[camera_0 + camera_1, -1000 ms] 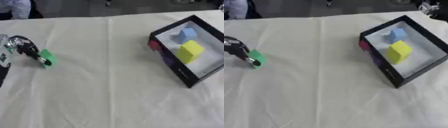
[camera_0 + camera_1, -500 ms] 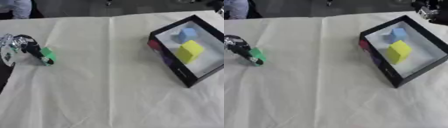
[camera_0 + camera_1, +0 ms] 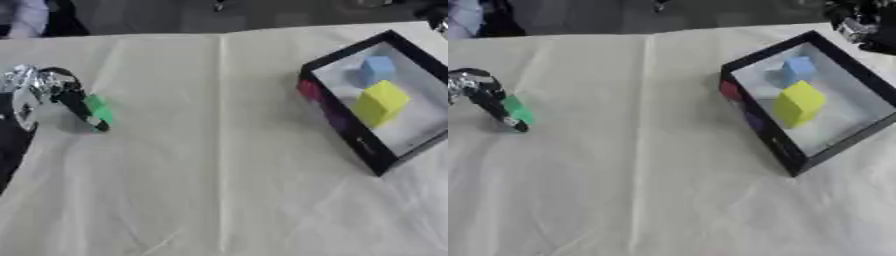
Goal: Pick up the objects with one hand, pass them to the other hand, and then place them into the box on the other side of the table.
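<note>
cream cloth covers the table (image 3: 219, 165), creased down its middle. at the left edge the left robot hand (image 3: 54, 95) has its dark fingers (image 3: 83, 111) curled against a small green block (image 3: 98, 108), which sits low, at or just above the cloth. on the right side lies a black box (image 3: 337, 117) with a pale floor, holding a yellow cube (image 3: 381, 101) near its centre and a blue cube (image 3: 377, 67) just beyond it. the right robot hand (image 3: 859, 25) shows at the far right corner; whether its fingers are apart or together cannot be told.
</note>
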Motion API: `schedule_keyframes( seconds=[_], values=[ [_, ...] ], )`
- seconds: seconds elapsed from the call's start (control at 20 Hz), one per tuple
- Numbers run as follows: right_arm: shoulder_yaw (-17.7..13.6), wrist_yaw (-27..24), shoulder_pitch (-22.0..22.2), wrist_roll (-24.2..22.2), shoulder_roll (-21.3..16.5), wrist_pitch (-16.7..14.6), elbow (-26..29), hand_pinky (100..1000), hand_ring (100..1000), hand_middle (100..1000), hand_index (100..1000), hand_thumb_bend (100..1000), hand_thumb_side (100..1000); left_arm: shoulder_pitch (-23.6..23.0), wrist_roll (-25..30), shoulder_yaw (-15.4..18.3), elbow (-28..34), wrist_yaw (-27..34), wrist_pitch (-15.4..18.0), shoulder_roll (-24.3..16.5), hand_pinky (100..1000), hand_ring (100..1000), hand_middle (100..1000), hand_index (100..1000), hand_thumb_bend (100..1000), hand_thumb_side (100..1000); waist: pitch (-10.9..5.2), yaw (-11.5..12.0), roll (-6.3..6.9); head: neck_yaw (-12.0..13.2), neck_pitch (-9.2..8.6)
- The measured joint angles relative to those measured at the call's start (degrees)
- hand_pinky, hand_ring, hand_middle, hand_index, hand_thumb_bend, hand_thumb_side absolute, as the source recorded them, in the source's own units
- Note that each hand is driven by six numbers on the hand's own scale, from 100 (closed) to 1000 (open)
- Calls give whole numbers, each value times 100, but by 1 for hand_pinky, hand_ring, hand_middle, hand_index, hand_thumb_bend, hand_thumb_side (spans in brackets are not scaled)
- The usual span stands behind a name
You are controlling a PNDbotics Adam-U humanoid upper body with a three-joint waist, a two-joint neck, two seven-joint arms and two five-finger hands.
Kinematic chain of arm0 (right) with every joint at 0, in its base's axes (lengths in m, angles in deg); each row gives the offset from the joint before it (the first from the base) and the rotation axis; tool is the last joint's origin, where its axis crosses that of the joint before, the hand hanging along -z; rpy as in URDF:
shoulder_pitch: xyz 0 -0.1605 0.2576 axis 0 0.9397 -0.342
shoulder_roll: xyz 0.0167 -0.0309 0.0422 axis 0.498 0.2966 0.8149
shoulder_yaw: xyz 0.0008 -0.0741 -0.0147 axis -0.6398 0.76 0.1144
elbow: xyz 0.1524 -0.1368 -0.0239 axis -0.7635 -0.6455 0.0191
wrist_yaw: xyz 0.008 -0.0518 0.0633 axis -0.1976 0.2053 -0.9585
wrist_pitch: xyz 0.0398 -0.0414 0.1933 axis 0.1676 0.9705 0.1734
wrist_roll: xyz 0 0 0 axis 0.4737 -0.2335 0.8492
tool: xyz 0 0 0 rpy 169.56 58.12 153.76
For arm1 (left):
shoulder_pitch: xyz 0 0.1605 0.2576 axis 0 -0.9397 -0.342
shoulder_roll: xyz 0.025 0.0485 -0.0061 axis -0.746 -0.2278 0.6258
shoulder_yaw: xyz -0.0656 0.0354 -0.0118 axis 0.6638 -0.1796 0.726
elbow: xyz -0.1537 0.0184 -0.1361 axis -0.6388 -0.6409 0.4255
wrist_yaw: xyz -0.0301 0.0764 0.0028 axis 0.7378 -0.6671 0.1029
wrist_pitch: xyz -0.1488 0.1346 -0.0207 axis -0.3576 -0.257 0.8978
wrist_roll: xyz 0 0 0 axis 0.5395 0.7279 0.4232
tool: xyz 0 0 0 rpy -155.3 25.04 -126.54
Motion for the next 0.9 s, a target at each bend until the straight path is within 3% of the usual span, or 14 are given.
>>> schedule_keyframes(
  seconds=[0.15, 0.55, 0.9],
  values=[
    [0, 3, 28, -1, 0, -5, -2, 973, 838, 857, 955, 100, 375, 0, 61, -3, 0, -57, 23, 14, 886, 822, 658, 576, 547, 141, 0, 3, 0, 4, 0],
    [17, 3, 19, -8, 0, -11, -62, 973, 838, 857, 955, 100, 390, 5, 187, -33, 27, -103, 57, 42, 870, 800, 624, 495, 409, 100, -6, 17, 0, 8, 0],
    [31, -4, -15, -12, 0, -15, -107, 973, 839, 858, 956, 100, 389, 4, 265, -82, 288, -61, 105, 43, 858, 782, 612, 470, 402, 100, -9, 47, 0, -24, 0]
  ],
)
